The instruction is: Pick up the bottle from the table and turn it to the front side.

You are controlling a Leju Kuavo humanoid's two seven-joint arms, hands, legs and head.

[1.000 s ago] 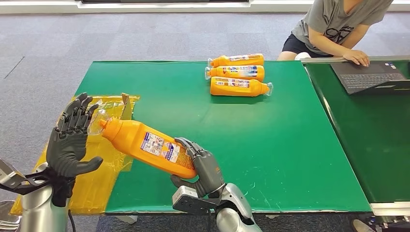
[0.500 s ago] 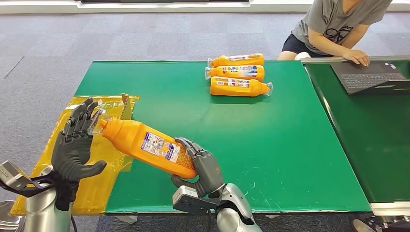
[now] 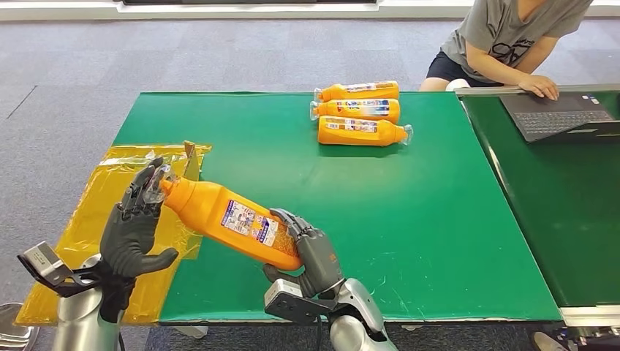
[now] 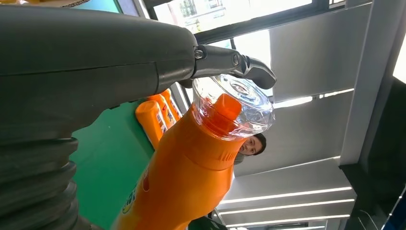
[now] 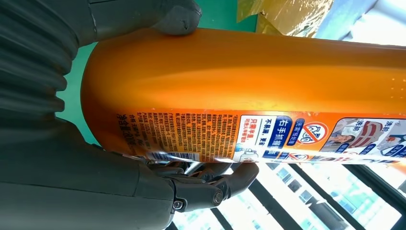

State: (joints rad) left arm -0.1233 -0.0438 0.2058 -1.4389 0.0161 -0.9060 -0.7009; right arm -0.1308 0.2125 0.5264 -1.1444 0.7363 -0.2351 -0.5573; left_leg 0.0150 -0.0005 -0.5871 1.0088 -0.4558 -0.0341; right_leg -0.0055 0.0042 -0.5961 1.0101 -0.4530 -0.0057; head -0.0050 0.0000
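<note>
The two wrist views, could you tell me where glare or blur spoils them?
Left wrist view: bright windows behind the clear cap wash out the background, and the left hand is close and soft. Right wrist view: the bottle label reads sharply, though the sky beyond is overexposed.

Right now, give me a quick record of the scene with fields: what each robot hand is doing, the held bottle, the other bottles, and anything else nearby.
right robot hand: grips the base end of the orange bottle
left robot hand: fingers spread, fingertips at the clear cap
held bottle: lifted off the green table, tilted, cap toward the left hand, label facing up
other bottles: three, lying side by side at the far edge
yellow sheet: over the table's left edge
person: hand by a laptop
</note>
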